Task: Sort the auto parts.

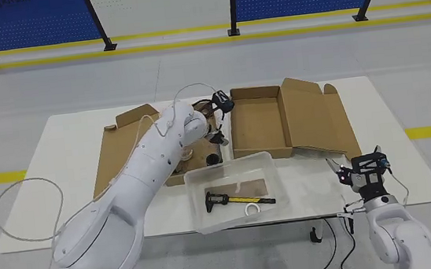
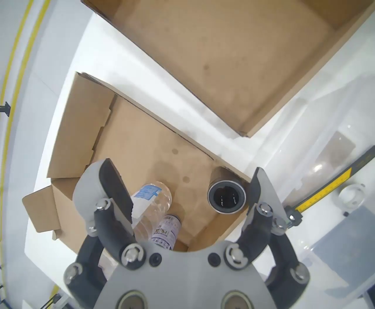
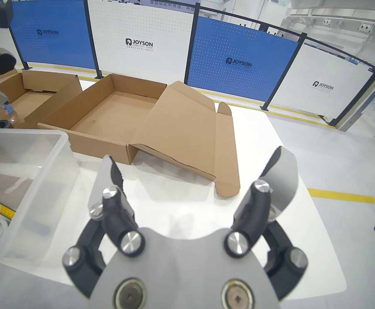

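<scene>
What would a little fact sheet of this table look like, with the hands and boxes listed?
left hand: open, above left box
left box: holds bearing, bottle, small can
bin: holds caliper, ring
right hand: open, over table near right box

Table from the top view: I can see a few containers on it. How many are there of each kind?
Cardboard: 2, the left box and the right box, both open.
Clear plastic: 1, the tub in front of them.
Total: 3 containers.
</scene>
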Robot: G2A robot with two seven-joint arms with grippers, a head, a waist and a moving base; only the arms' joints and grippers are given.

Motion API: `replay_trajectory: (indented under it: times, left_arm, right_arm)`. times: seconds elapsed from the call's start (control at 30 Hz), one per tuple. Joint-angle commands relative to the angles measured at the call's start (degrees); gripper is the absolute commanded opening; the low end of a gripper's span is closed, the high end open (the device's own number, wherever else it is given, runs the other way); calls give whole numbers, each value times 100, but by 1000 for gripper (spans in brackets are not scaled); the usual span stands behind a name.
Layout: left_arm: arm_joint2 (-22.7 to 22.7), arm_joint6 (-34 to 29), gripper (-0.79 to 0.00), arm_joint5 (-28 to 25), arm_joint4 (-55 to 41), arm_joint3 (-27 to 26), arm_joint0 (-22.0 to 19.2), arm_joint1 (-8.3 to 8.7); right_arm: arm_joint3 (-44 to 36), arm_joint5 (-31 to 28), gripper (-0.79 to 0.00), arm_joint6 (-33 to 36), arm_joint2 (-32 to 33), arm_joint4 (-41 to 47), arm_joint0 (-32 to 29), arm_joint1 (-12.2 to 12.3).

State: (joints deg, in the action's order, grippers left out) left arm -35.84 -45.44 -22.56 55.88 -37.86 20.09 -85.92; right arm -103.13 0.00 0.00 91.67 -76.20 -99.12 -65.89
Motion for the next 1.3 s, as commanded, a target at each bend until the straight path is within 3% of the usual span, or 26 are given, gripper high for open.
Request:
replay_trajectory:
  times: [0.0,0.13,0.27,0.37,0.47,0.57,0.97,1.27]
  left_arm:
    - [-333,93,0,299,8,-549,239,200]
    - [-1099,21,0,853,264,-2033,1038,643]
    - [-2162,-239,0,1411,738,-4169,2386,1098]
    - [-2890,-323,0,1663,1051,-5585,3424,1320]
    - [-3362,-239,0,1886,1249,-6525,4221,1431]
    - [-3641,-52,0,2119,1363,-7087,4792,1481]
    - [-4175,728,0,3570,2009,-8436,6562,1514]
    - [-4335,888,0,4420,2450,-8819,7363,1483]
  right_arm:
    - [0,0,0,0,0,0,0,0]
    - [0,0,0,0,0,0,0,0]
    - [0,0,0,0,0,0,0,0]
    - [0,0,0,0,0,0,0,0]
    - [0,0,0,0,0,0,0,0]
    - [0,0,0,0,0,0,0,0]
    - [0,0,0,0,0,0,0,0]
    - [0,0,0,0,0,0,0,0]
